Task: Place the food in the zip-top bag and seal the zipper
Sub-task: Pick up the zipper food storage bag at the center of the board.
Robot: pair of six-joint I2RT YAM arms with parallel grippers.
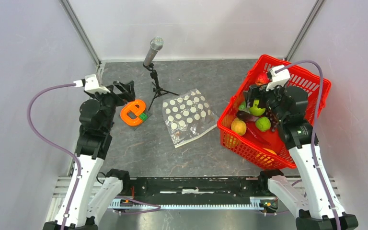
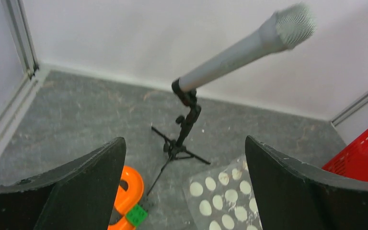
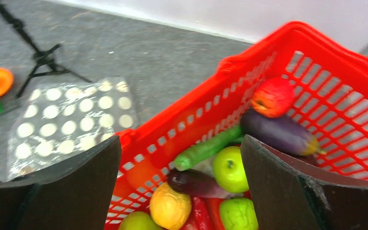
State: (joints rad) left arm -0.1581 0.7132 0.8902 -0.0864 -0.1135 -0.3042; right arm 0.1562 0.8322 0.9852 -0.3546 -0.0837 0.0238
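The zip-top bag (image 1: pixel 188 116) lies flat in the middle of the table, clear with white dots; I cannot make out its zipper. The food sits piled in a red mesh basket (image 1: pixel 311 76) on the right: a green apple (image 3: pixel 230 168), a yellow lemon (image 3: pixel 170 207), a long green vegetable (image 3: pixel 206 149), a purple eggplant (image 3: pixel 278 132) and a red fruit (image 3: pixel 273 96). My right gripper (image 1: pixel 258 108) hovers open above this pile, holding nothing. My left gripper (image 1: pixel 127 91) hangs open at the left, above and behind the orange holder, with the bag (image 2: pixel 225 199) ahead to its right.
A grey microphone (image 1: pixel 153 52) on a small black tripod stands behind the bag. An orange ring-shaped tape holder (image 1: pixel 133 112) with a green brick (image 1: pixel 144 116) lies left of the bag. White walls close in the back and both sides.
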